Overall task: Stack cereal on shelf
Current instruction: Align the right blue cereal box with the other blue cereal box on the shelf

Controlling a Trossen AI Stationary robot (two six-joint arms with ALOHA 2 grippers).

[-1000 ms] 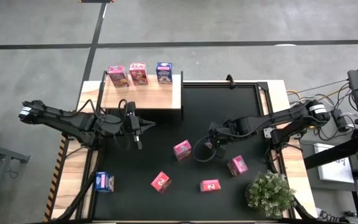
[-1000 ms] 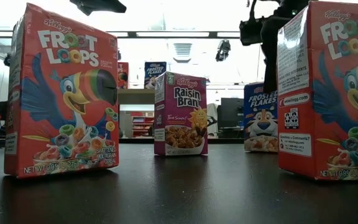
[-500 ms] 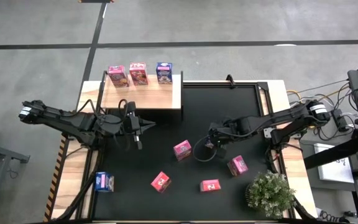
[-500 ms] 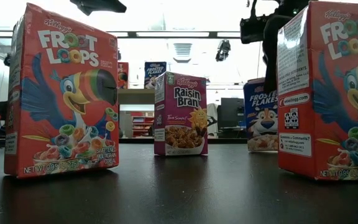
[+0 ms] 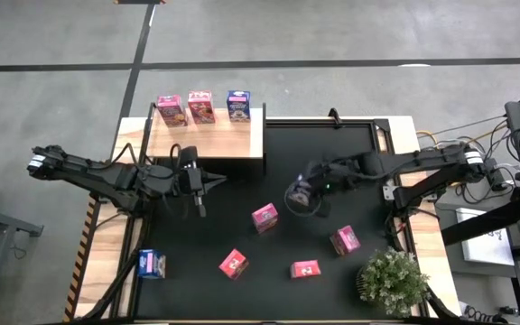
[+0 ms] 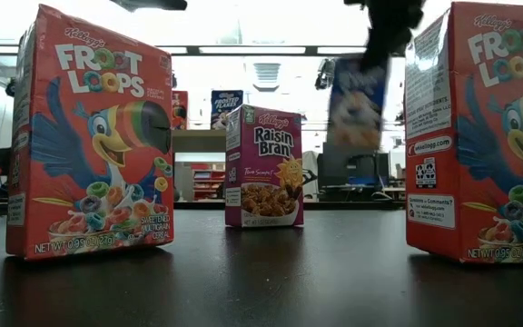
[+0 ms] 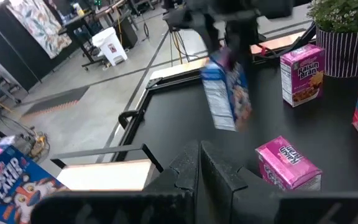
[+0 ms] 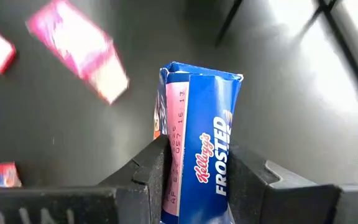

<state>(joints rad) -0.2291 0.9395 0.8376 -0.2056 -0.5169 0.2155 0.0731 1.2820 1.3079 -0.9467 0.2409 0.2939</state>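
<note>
Nearest the low camera stand two Froot Loops boxes point(image 6: 89, 136) on the bench point(image 5: 350, 153), whose black mat looks smooth and slightly glossy. They are thin printed cardboard, sharp-cornered and upright. Behind them a Raisin Bran box point(image 6: 264, 166) stands alone, narrow and easy to topple.

Farther in, the right gripper point(image 8: 194, 165) has its fingers point(image 8: 151, 168) clamped on a blue Frosted Flakes box point(image 8: 201, 143), which hangs clear of the mat near the bench's middle. The grip is on the broad front and back faces near one end. The cardboard is slick and the box is light and probably hollow-feeling, so it could pivot between the pads and arrive tilted. In the left wrist view it already hangs at a slant. Too hard a squeeze could dent the panels.

The left gripper point(image 7: 199, 168) waits just in front of the shelf with its fingers pressed together on nothing. It sits close to the route to the shelf, so a swinging box corner could brush that arm.

Farthest away, the shelf point(image 5: 208, 137) is pale, plain plank wood. Three boxes point(image 5: 200, 106) already stand in a row along its back edge. Setting the blue box down carelessly could knock that row over, since the upright cartons have small footprints.
</note>
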